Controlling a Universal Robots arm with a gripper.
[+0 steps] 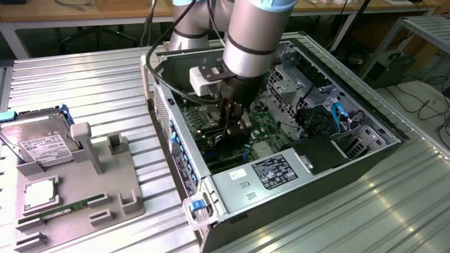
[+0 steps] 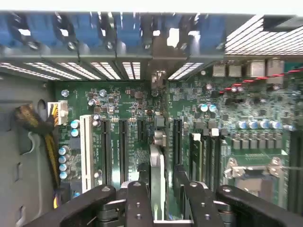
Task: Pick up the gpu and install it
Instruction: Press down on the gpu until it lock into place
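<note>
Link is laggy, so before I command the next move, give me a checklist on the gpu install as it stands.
1. gpu in the gripper: ok, held edge-on between the fingers.
2. Gripper inside the case, over the motherboard: ok.
3. Card parallel to the expansion slots: ok in the wrist view.
4. Card seated in a slot: cannot tell, its lower edge is hidden.
5. Yellow cable bundle apart from the card: ok, it lies by the case wall.
</note>
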